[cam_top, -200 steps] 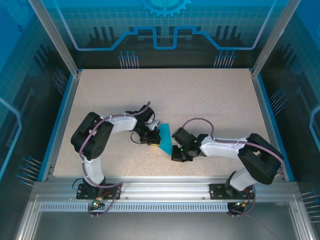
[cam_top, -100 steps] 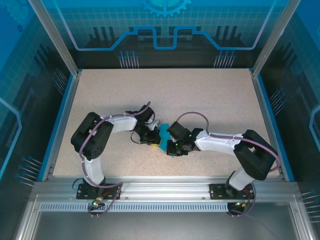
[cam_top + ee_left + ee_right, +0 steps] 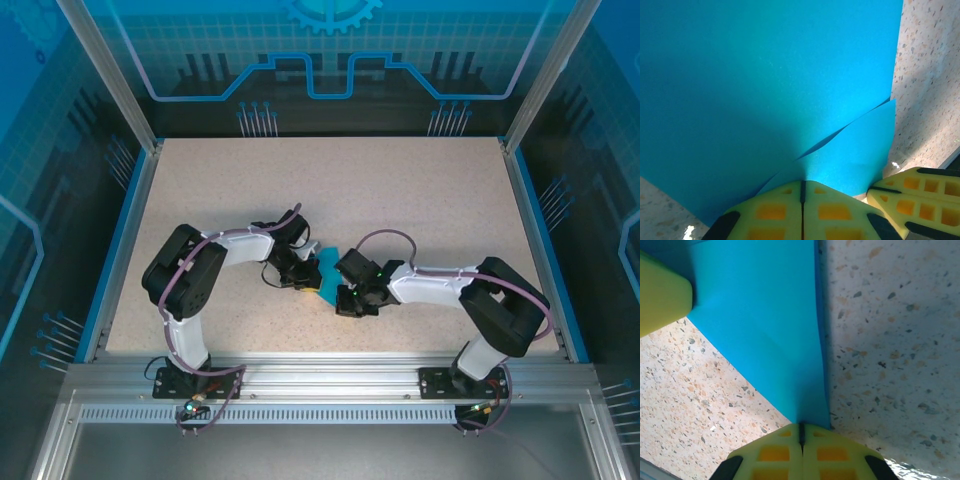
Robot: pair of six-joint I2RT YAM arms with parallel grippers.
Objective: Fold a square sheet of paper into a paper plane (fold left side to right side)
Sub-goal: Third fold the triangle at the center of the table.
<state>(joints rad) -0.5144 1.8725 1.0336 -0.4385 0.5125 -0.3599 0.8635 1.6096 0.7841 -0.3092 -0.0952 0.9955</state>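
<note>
The cyan-blue sheet of paper [image 3: 327, 272] lies partly folded on the table, between my two grippers. Up close in the left wrist view, the sheet of paper [image 3: 765, 90] shows two layers with a gap between them. My left gripper [image 3: 802, 186] is shut on the edge where those layers meet. In the right wrist view the paper [image 3: 765, 325] narrows to a corner, and my right gripper [image 3: 801, 429] is shut on that corner. From above, the left gripper [image 3: 306, 280] and right gripper [image 3: 345, 297] sit almost together, hiding most of the sheet.
The speckled beige table [image 3: 400, 190] stretches away behind the grippers, edged by blue rails and glass walls. The right gripper's yellow fingers [image 3: 920, 192] show close beside my left jaws. A left finger [image 3: 660, 295] shows in the right wrist view.
My right gripper has shifted slightly left toward the left gripper, carrying its corner of the paper along. Less of the sheet shows from above. The left arm has hardly moved.
</note>
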